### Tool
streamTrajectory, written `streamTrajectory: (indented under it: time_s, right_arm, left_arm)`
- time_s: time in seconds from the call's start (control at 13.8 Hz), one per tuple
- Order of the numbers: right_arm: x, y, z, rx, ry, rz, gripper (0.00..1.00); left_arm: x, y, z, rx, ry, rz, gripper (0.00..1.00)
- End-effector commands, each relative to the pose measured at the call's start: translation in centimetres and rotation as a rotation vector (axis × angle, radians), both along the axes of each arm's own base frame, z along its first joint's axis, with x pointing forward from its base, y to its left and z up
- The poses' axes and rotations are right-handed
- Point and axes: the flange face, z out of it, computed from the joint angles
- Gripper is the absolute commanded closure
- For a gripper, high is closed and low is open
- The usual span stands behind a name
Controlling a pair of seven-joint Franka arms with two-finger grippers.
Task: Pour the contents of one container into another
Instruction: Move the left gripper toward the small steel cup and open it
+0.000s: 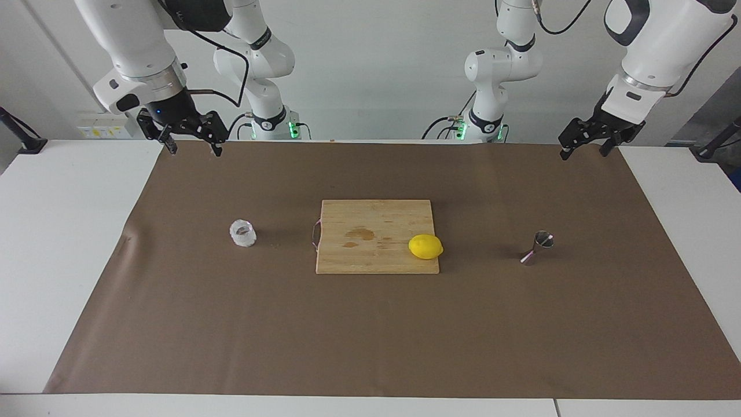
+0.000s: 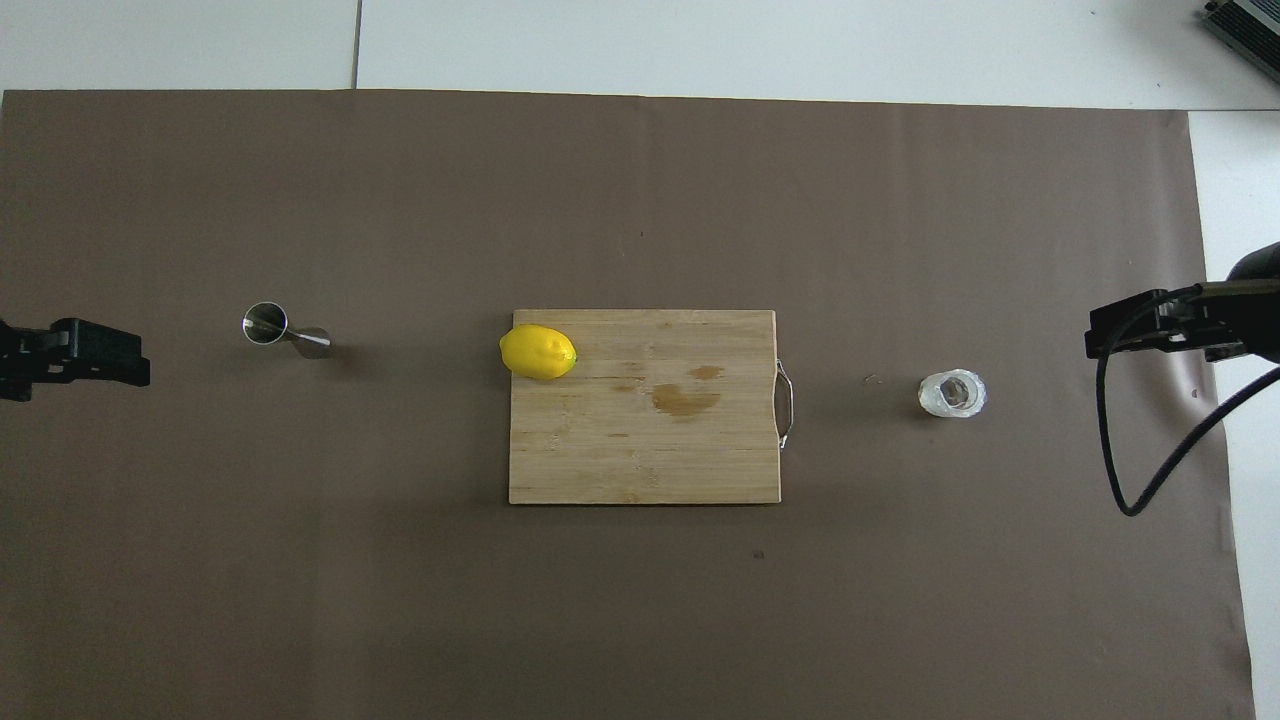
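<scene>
The squat frosted whitish cup stands upright on the brown mat toward the right arm's end; it also shows in the overhead view. The steel hourglass jigger stands on the mat toward the left arm's end, and shows in the overhead view. My right gripper hangs open and empty in the air over the mat's edge near its base, well apart from the cup; part of it shows in the overhead view. My left gripper hangs open and empty over the mat's side, apart from the jigger.
A wooden cutting board with a metal handle lies in the middle between cup and jigger. A yellow lemon sits on its corner toward the jigger. A brown mat covers the white table.
</scene>
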Motion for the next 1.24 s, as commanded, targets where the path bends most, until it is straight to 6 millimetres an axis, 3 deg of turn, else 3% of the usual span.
streamTrajectory:
  time_s: [0.0,0.15,0.44,0.51,0.65,0.8,0.94,1.09,1.16]
  right_arm:
    - [-0.6,-0.2,0.1,0.026,0.001,0.009,0.0]
    - [-0.6,-0.2,0.1,0.026,0.001,0.009,0.0]
    - [-0.6,-0.3,0.1,0.026,0.001,0.008,0.0]
    - [-0.6,-0.2,0.1,0.026,0.001,0.009,0.0]
    - [-0.6,-0.3,0.1,0.026,0.001,0.008,0.0]
    - [-0.6,-0.2,0.1,0.026,-0.001,0.009,0.0]
    - [-0.6,-0.3,0.0,0.025,0.002,0.009,0.0]
    - [-0.6,-0.3,0.0,0.025,0.002,0.008,0.0]
    - [-0.6,-0.3,0.0,0.026,0.002,0.008,0.0]
  left_arm:
    - [-2.0,0.3,-1.5,-0.005,-0.048,0.013,0.0]
    - [-1.2,2.0,-2.4,-0.048,-0.071,0.064,0.0]
    - [1.0,5.5,-6.5,-0.221,-0.002,0.263,0.0]
    - [1.9,6.4,-7.8,-0.301,0.038,0.342,0.0]
    - [4.0,7.8,-8.7,-0.448,0.07,0.442,0.0]
    - [5.2,9.2,-10.8,-0.497,0.139,0.584,0.0]
    - [5.1,10.5,-13.2,-0.539,0.267,0.747,0.0]
    - [5.0,10.4,-15.9,-0.534,0.472,0.952,0.0]
    - [5.2,11.1,-16.3,-0.533,0.556,1.075,0.0]
